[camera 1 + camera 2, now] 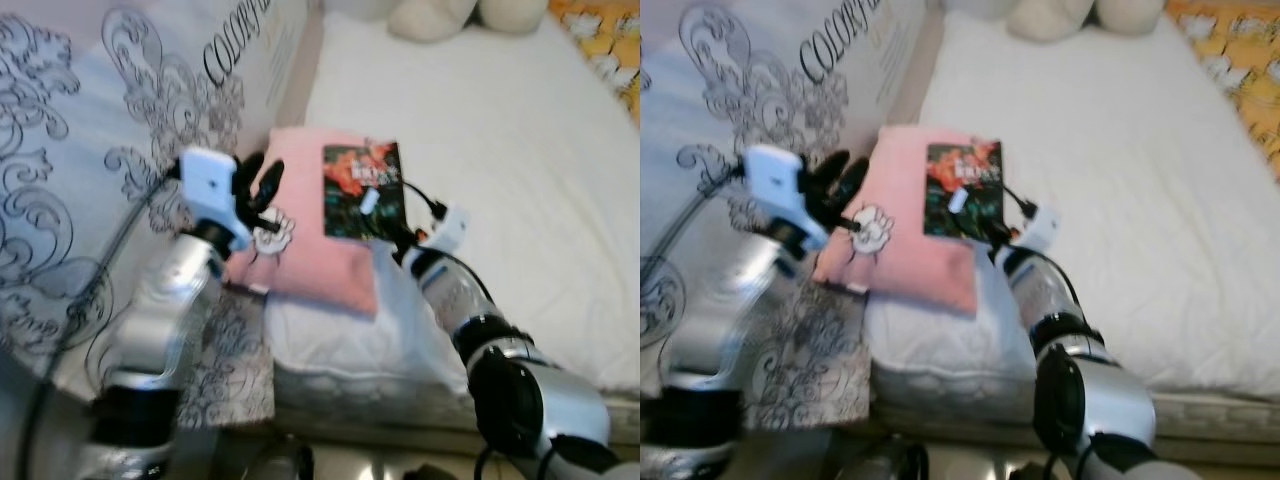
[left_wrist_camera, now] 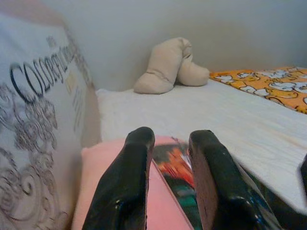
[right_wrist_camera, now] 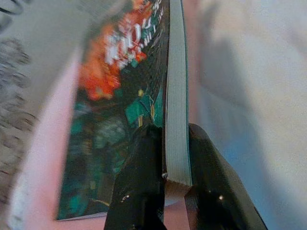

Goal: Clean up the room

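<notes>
Book (image 1: 363, 190) on cushion (image 1: 310, 235) at bed's (image 1: 520, 160) left edge, stuffed toy (image 1: 440, 15) behind.

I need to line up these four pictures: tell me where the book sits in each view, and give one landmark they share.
Left eye view: book at centre, on the pink pillow.
Right eye view: just left of centre.
Left wrist view: low, between the left gripper's fingers.
Right wrist view: edge-on, clamped by the right gripper.
Shared landmark: the pink pillow.

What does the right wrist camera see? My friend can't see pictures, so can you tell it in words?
The right gripper pinches the lower corner of a dark book with red and green cover art, one black finger on the cover and one against the back cover. The book lies on a pink pillow, with white bedding beside it.
</notes>
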Controlling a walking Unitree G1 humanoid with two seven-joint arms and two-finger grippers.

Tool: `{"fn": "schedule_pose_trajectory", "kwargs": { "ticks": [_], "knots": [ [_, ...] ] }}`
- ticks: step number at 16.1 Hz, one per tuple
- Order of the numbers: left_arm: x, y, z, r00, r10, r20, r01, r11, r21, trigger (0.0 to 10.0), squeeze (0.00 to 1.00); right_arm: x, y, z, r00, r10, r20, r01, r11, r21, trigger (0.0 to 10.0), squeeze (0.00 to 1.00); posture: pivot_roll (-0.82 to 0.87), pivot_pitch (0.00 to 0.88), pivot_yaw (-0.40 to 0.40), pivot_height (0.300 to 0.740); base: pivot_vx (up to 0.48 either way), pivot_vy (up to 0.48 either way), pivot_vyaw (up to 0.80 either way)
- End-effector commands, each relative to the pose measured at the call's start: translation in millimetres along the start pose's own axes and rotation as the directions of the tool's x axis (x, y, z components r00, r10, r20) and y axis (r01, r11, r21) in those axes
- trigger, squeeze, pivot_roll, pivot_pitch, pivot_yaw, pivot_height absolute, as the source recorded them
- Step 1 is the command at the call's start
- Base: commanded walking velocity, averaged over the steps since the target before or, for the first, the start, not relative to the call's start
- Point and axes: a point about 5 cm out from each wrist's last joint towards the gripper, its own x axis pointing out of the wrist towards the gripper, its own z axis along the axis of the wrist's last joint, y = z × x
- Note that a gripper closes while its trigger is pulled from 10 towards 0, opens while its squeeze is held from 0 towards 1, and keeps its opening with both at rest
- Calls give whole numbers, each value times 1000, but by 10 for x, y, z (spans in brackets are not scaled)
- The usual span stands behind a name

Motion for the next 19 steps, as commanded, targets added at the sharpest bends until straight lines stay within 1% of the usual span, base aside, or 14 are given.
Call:
{"fn": "schedule_pose_trajectory", "kwargs": {
  "ticks": [1, 3, 4, 5, 7, 8, 9, 10, 11, 12, 14, 16, 18, 19],
  "knots": [
    [-62, 26, 59, 1000, -1, -16, 1, 1000, -10, 10000, 0, -63, -114, -205, 995, -56, -85, 55, 998, -18, 0, 0, 251, 244, 145, 731, 0, 0, 0],
    [-130, 38, 47, 999, 12, -43, -12, 1000, -8, 10000, 0, -91, -200, -153, 992, -99, -74, 92, 991, -93, 0, 0, 253, 259, 144, 731, 0, 0, 0],
    [-176, 14, 34, 998, 8, -58, -9, 1000, -14, 10000, 0, -96, -234, -69, 992, -118, -44, 111, 983, -146, 0, 0, 244, 264, 137, 731, 0, 0, 0],
    [-214, -33, 25, 997, 3, -71, -5, 1000, -22, 10000, 0, -110, -278, 36, 991, -133, -4, 129, 964, -233, 0, 0, 232, 264, 130, 731, 0, 0, 0],
    [-234, -99, 17, 996, -17, -83, 14, 999, -39, 10000, 0, -139, -337, 100, 988, -150, 28, 152, 944, -292, 0, 0, 217, 266, 126, 731, 0, 0, 0],
    [-247, -245, -21, 987, -118, -106, 112, 992, -61, 10000, 0, -165, -388, 118, 983, -176, 45, 181, 933, -312, 0, 0, 199, 269, 124, 731, 0, 0, 0],
    [-255, -298, -36, 981, -155, -116, 148, 987, -70, 10000, 0, -169, -397, 116, 982, -182, 46, 187, 932, -311, 0, 0, 199, 269, 124, 731, 0, 0, 0],
    [-277, -406, -67, 965, -226, -135, 217, 973, -78, 10000, 0, -170, -401, 100, 980, -192, 43, 196, 940, -280, 0, 0, 190, 271, 123, 731, 0, 0, 0],
    [-288, -449, -78, 957, -253, -145, 243, 967, -83, 10000, 0, -167, -401, 90, 978, -204, 45, 209, 946, -247, 0, 0, 187, 270, 121, 731, 0, 0, 0],
    [-307, -491, -71, 949, -276, -151, 263, 959, -103, 10000, 0, -163, -400, 55, 972, -232, 48, 236, 957, -168, 0, 0, 194, 269, 117, 731, 0, 0, 0],
    [-331, -510, -61, 944, -291, -154, 276, 954, -115, 10000, 0, -181, -426, -46, 962, -273, 28, 274, 954, -118, 0, 0, 199, 264, 111, 731, 0, 0, 0],
    [-365, -533, -53, 935, -317, -158, 299, 945, -129, 10000, 0, -211, -462, -131, 951, -310, 18, 310, 946, -98, 0, 0, 203, 264, 108, 731, 0, 0, 0],
    [-406, -589, -59, 921, -354, -161, 331, 931, -155, 10000, 0, -220, -466, -175, 947, -321, 9, 319, 938, -134, 0, 0, 199, 266, 107, 731, 0, 0, 0],
    [-428, -634, -72, 910, -381, -167, 353, 920, -172, 10000, 0, -216, -450, -205, 949, -314, -7, 308, 933, -187, 0, 0, 192, 267, 107, 731, 0, 0, 0]
  ]
}}
